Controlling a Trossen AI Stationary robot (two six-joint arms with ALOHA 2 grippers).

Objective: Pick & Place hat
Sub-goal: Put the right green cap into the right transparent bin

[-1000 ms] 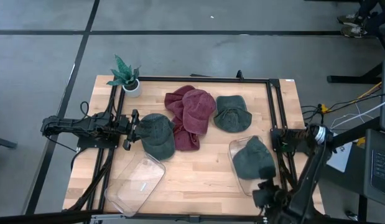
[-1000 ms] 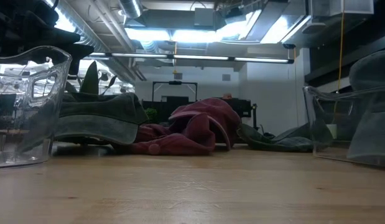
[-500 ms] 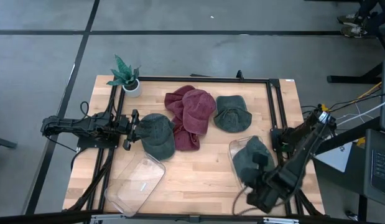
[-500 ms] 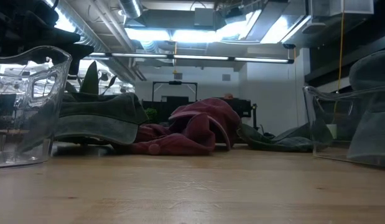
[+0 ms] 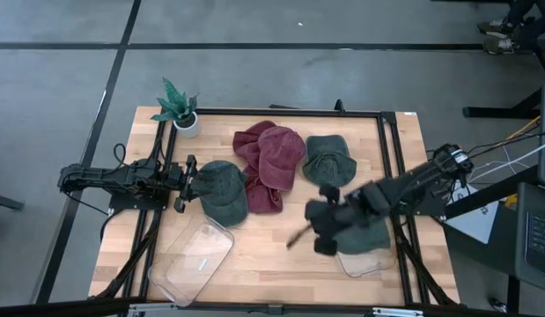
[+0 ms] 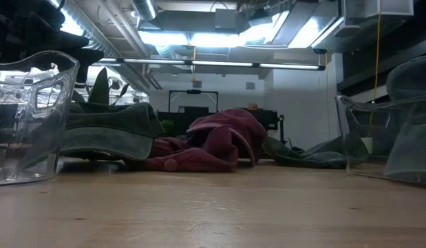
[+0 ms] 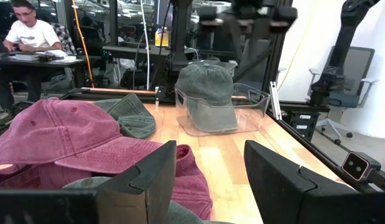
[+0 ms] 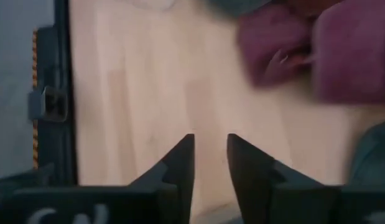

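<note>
wooden table point(image 5: 272, 255) inside a black frame, grey floor around it; i take the potted plant point(image 5: 178, 107) at one back corner as my landmark. directly beside the plant along the back edge lies a heap of maroon hats point(image 5: 268, 163), and past that heap, farther from the plant, a dark green hat point(image 5: 329, 160) lies flat on the wood. just in front of the plant, touching the maroon heap, sits a second green hat point(image 5: 222, 189). my left gripper point(image 5: 186, 183) rests at that hat's edge on the plant side of the table, fingers point(image 7: 142, 186) spread with a clear gap and nothing between them. farther forward from the plant, near the front edge, an empty clear bin point(image 5: 192, 261) lies tilted. diagonally across the table from the plant a second clear bin point(image 7: 222, 112) holds a green hat point(image 7: 206, 93) sitting upright inside it; in the high view my right arm covers much of it. my right gripper point(image 5: 320, 231) hangs above the wood on the plant-facing side of that bin, blurred; its wrist view shows two fingers point(image 8: 180, 165) with a narrow gap, bare table between them, gripping nothing. a seated person point(image 7: 27, 28) shows in the room behind the table in the left wrist view.
</note>
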